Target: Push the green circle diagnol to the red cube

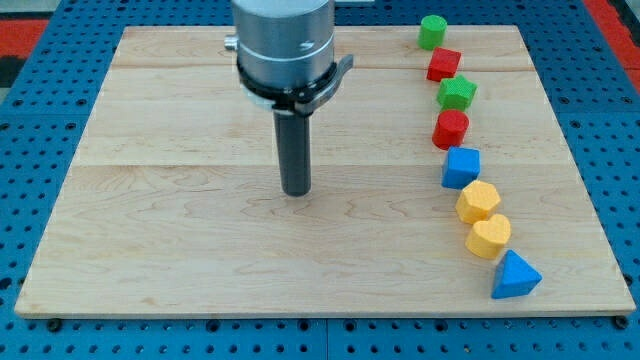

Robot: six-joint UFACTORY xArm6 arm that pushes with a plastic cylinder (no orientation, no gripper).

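Pale wooden board (180, 240) with visible grain, on a blue perforated table (40, 20). Smooth, matte blocks in a curving line down the view's right: green circle (432, 31) at top, touching red cube (444, 65) just below, then green star (457, 94), red cylinder (451, 129), blue cube (461, 167), yellow hexagon, yellow heart (478, 201) (489, 237), blue triangle (515, 277). My tip (296, 192), a plain dark rod with nothing to open or close, near board centre, well apart from green circle, toward view's lower left of it, touching nothing.
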